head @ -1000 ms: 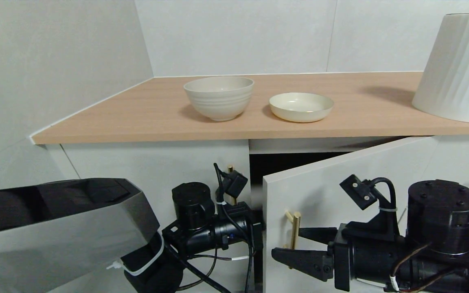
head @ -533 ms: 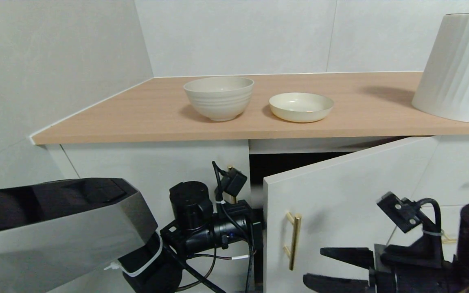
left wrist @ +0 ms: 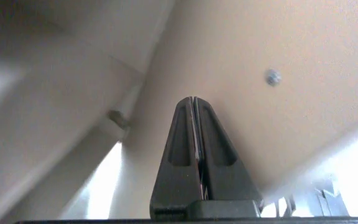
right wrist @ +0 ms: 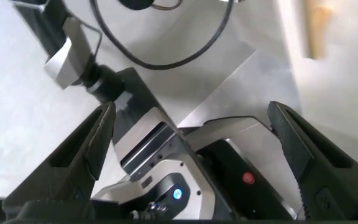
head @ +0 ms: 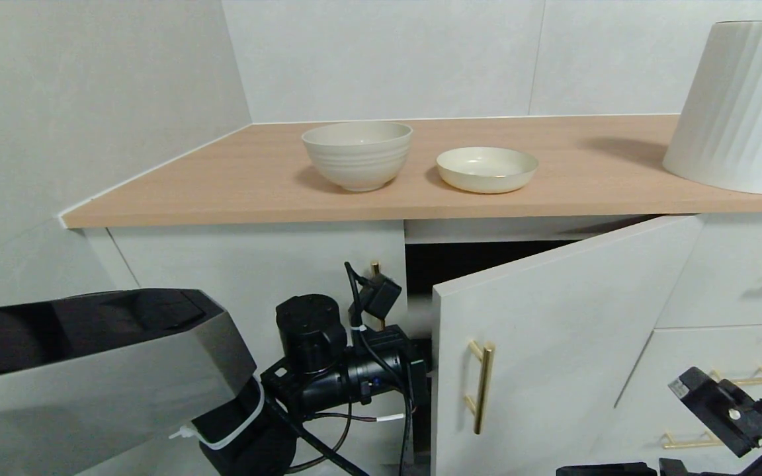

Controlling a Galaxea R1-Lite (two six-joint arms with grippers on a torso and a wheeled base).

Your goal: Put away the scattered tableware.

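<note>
The right gripper point(right wrist: 191, 112) has drawn back from the brass handle point(head: 481, 387), jaws wide and holding nothing. The cabinet door point(head: 553, 317) stands ajar, so the cupboard is not yet open wide enough for loading. The left gripper point(left wrist: 194, 109), jaws pressed together, stays by the gap. On the counter point(head: 222, 192) sit one ribbed bowl point(head: 357, 154) and one shallow dish point(head: 487, 169), near each other and untouched.

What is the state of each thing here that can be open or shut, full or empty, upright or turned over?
Deep bowl: upright, looks empty, on the counter.
Shallow dish: upright, empty, on the counter.
Cabinet door: swung partly open.
Upper drawer: shut.
Left claw: shut, holding nothing.
Right claw: open, holding nothing.
</note>
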